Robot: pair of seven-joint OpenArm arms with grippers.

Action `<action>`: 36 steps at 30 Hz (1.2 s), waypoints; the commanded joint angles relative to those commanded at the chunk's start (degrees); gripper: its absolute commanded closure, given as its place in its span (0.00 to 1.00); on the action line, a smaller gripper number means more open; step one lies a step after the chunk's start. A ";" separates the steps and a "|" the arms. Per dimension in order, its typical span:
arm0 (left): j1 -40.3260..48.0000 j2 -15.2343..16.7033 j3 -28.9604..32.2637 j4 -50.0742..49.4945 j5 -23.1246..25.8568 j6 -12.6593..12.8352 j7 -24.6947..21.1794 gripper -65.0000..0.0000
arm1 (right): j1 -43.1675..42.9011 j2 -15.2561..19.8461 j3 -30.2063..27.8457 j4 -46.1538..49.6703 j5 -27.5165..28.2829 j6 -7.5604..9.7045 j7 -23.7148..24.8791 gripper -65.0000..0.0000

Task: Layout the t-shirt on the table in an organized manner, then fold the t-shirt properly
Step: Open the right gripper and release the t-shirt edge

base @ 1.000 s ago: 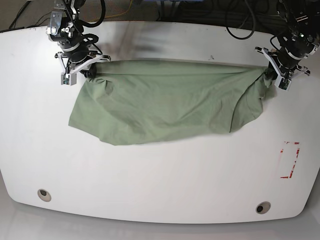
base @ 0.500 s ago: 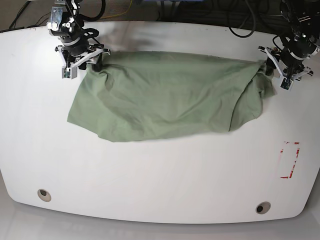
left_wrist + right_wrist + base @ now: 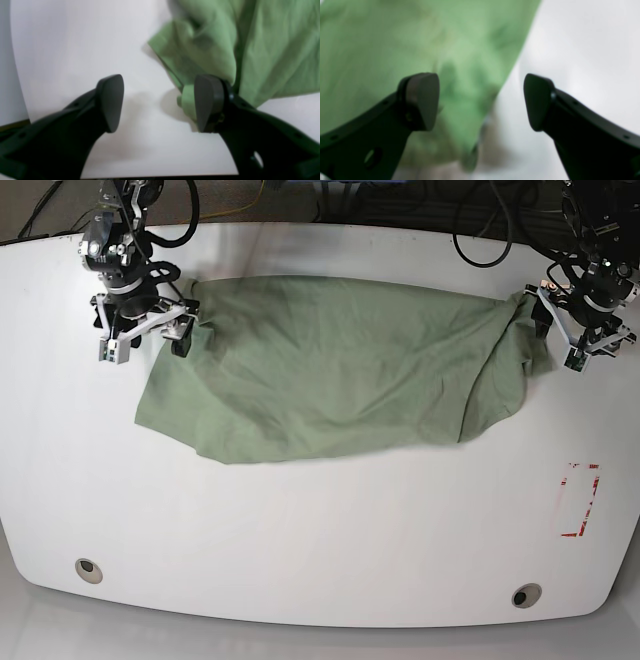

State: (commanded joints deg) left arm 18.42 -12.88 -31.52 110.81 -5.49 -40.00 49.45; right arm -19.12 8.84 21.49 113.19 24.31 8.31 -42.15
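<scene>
The t-shirt [image 3: 330,370] lies spread across the far half of the table [image 3: 320,530], its top edge still nearly straight where a second ago it was pulled into a taut straight line between the two arms. Both grippers have since let go. The right gripper [image 3: 481,101] stands with its jaws wide apart, blurred green cloth beneath and to the left of the gap and nothing pinched. The left gripper [image 3: 158,103] is equally wide, with only a small fold of hem touching the inner face of its right-hand jaw; bare table fills the gap. I judge the stretch-and-lay step finished, so the layout is largely done. The cloth is pale sage, soft and wrinkly, bunched at the end by the left gripper, its near edge uneven, so smoothing seems needed before folding
</scene>
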 joint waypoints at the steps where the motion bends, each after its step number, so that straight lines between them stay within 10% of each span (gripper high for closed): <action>1: -0.62 0.00 0.00 0.00 0.00 0.00 0.00 0.36 | 1.14 0.00 0.00 -0.35 0.00 0.00 0.00 0.22; 24: -10.46 0.00 0.26 0.09 0.09 0.00 0.00 0.36 | 29.27 6.33 6.59 -34.46 -0.18 2.55 0.35 0.22; 36: -11.52 0.00 1.76 0.00 0.18 0.00 0.00 0.36 | 30.33 7.30 6.68 -41.93 0.09 4.13 2.81 0.22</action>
State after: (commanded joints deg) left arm 6.90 -12.88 -29.76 110.81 -5.32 -40.00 49.45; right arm 11.21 16.13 28.18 71.25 24.40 12.44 -39.34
